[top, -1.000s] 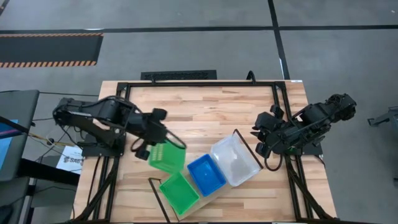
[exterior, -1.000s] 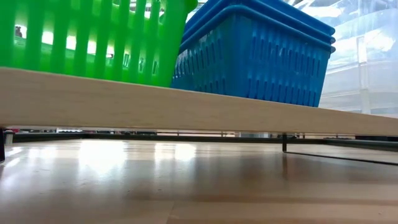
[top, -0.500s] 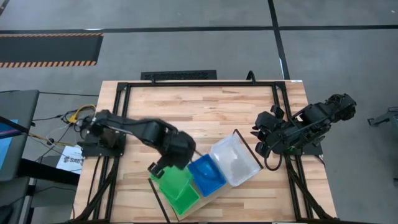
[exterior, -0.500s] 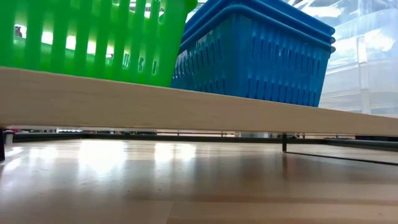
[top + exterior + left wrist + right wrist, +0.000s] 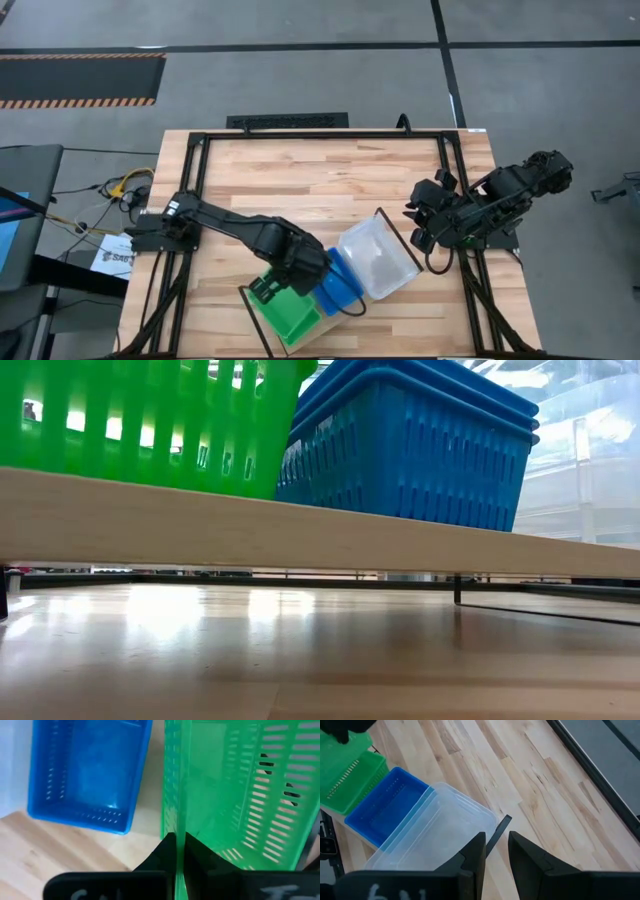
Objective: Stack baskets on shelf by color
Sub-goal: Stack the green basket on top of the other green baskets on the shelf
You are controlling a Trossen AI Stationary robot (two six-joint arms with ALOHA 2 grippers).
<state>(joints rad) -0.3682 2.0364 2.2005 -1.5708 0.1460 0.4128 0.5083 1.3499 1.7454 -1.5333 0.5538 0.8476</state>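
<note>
The shelf plank (image 5: 300, 530) lies slantwise near the table's near edge and carries a green basket (image 5: 292, 318), a blue basket (image 5: 338, 288) and a clear basket (image 5: 378, 255) in a row. My left gripper (image 5: 272, 290) is shut on a second green basket (image 5: 235, 795), right over the green one on the shelf; whether it rests in that one, I cannot tell. My right gripper (image 5: 420, 232) waits open and empty at the table's right side, past the shelf's black wire end frame (image 5: 496, 831). My left gripper pinches one side wall of the green basket (image 5: 174, 820) between its two fingers, one finger inside the basket and one outside. The fingers come from above, pointing down. The basket sits open side up, beside the blue basket.
The far half of the tabletop (image 5: 320, 175) is bare wood. A black frame (image 5: 300, 135) runs round the table. The shelf's other wire end frame (image 5: 252, 305) stands at its left end, close to my left gripper.
My left gripper has carried the second green basket from the table's left-middle toward the near edge and right, turning about, and has brought it down over the green basket on the shelf. It has stayed shut on the basket.
</note>
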